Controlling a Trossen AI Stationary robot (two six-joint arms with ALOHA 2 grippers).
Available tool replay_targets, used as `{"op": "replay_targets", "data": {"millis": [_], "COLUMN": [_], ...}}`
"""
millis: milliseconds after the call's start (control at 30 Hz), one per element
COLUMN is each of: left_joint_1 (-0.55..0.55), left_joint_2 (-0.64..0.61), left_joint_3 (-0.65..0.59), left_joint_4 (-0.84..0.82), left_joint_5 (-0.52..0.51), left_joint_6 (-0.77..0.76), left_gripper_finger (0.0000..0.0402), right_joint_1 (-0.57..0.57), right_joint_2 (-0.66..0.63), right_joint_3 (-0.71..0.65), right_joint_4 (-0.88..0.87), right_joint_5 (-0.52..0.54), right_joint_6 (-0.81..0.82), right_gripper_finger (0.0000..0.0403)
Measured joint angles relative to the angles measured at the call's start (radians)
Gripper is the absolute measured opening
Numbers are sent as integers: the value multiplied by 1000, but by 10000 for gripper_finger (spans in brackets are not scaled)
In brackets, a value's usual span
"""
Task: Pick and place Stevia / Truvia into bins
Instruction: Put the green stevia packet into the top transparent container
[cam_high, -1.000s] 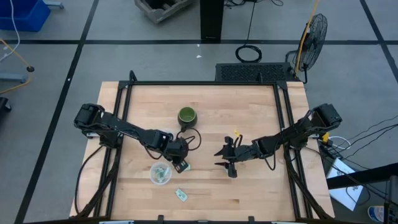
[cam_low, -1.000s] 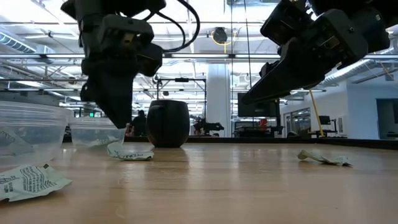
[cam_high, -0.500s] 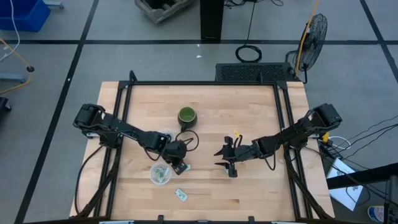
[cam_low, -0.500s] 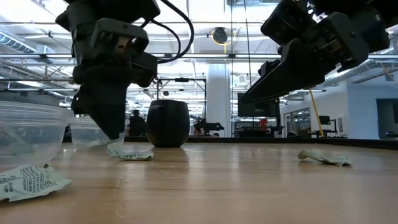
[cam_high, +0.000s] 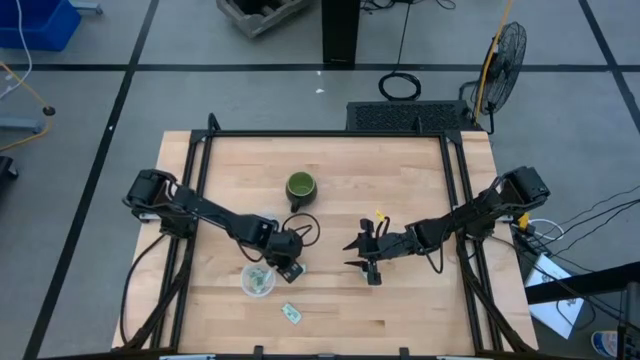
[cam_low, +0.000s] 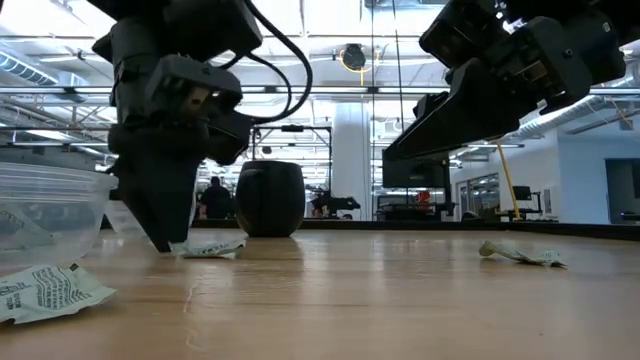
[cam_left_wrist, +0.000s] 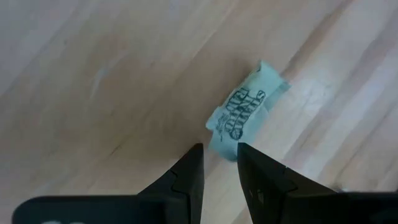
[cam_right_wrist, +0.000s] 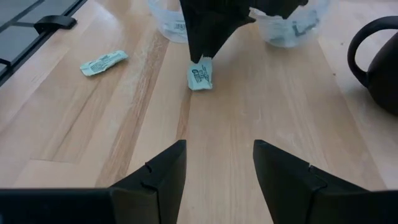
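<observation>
- A pale green Stevia packet (cam_left_wrist: 244, 112) lies flat on the tabletop (cam_high: 400, 180), left of centre, just beside the nearer clear bin (cam_high: 257, 280), which already holds a packet or two.
- The left pincer (cam_left_wrist: 217, 163) stands tips-down at that packet's end, fingers (cam_left_wrist: 189, 171) part open with a small gap between them; they seem not yet clamped on the paper, though the contact is hard to read.
- Step in hand, as I judge it: gripping this packet. Next it must be pinched by its edge, lifted, and carried the short way over the bin rim.
- A second bin (cam_right_wrist: 287, 25) sits behind the first, near the dark mug (cam_high: 301, 187); both crowd the left arm's path, so the lift should go straight up.
- Another packet (cam_high: 291, 313) lies near the front edge, and one more (cam_low: 520, 254) farther right.
- The right pincer (cam_right_wrist: 217, 168) hangs spread open over the bare middle of the tabletop, well apart from the bins.
</observation>
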Motion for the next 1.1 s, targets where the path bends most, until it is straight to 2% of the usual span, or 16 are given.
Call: {"op": "replay_targets", "data": {"millis": [333,700,800,967,1100], "left_joint_1": [29,32,32,33,35], "left_joint_2": [19,17,17,17,17], "left_joint_3": [3,3,3,3,3], "left_joint_4": [7,5,2,2,2], "left_joint_5": [58,54,54,90,107], "left_joint_6": [-45,87,106,169,178], "left_gripper_finger": [102,100,83,13,10], "right_joint_1": [-16,-26,-26,-26,-26], "right_joint_2": [0,0,0,0,0], "right_joint_3": [0,0,0,0,0], "right_joint_4": [0,0,0,0,0], "right_joint_5": [-2,-3,-3,-3,-3], "right_joint_6": [-27,-25,-25,-25,-25], "right_gripper_finger": [180,180,180,180,180]}}
